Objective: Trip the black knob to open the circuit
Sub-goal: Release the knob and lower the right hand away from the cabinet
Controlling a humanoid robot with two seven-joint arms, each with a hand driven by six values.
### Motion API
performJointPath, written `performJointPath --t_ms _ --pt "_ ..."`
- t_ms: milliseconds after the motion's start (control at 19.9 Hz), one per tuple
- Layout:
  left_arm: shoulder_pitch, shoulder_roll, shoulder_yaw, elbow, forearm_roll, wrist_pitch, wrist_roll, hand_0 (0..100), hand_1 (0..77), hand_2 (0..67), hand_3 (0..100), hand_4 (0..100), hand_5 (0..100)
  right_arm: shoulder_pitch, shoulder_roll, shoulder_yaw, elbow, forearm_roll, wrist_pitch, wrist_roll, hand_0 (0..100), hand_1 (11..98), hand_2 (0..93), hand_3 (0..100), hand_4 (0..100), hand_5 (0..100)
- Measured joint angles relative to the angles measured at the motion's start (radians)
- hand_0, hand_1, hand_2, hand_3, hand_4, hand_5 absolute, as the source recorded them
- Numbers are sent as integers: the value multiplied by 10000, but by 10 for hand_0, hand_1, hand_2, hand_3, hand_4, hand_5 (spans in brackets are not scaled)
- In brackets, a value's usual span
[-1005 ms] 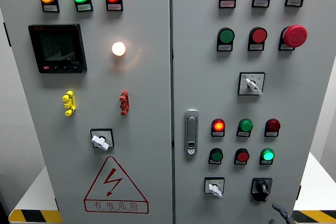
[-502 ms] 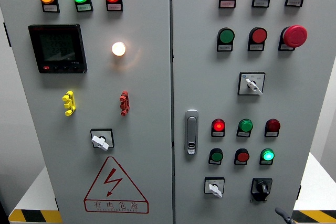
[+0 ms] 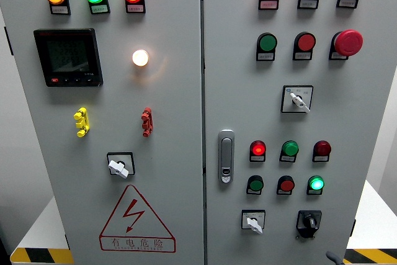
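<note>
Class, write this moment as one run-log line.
target: black knob, lower right panel | contact: none | right hand: tip at bottom edge | left hand: out of view

A grey cabinet panel (image 3: 173, 122) is seen carrying the controls. Mounted on its right door, near the bottom, is the black knob (image 3: 308, 221), with a white-handled selector switch (image 3: 253, 221) just to its left.

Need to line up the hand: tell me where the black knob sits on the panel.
In the head view, the black knob sits at the lower right of the right-hand door, right of the white selector switch and below the lit green lamp.
</note>
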Motion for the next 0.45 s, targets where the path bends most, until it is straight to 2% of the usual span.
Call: performJointPath --t_ms 151,352,452 --pt "-1 -1 0 0 0 0 0 0 33 129 214 66 15 -82 65 7 11 -17 0 -7 857 473 70 233 213 413" --pt "-2 6 0 0 0 0 0 0 34 129 214 66 15 -435 237 44 104 -35 2 3 859 467 71 231 213 409" --pt "-3 10 0 0 0 0 0 0 33 129 214 66 15 -539 267 91 156 -38 0 42 862 462 71 228 211 403"
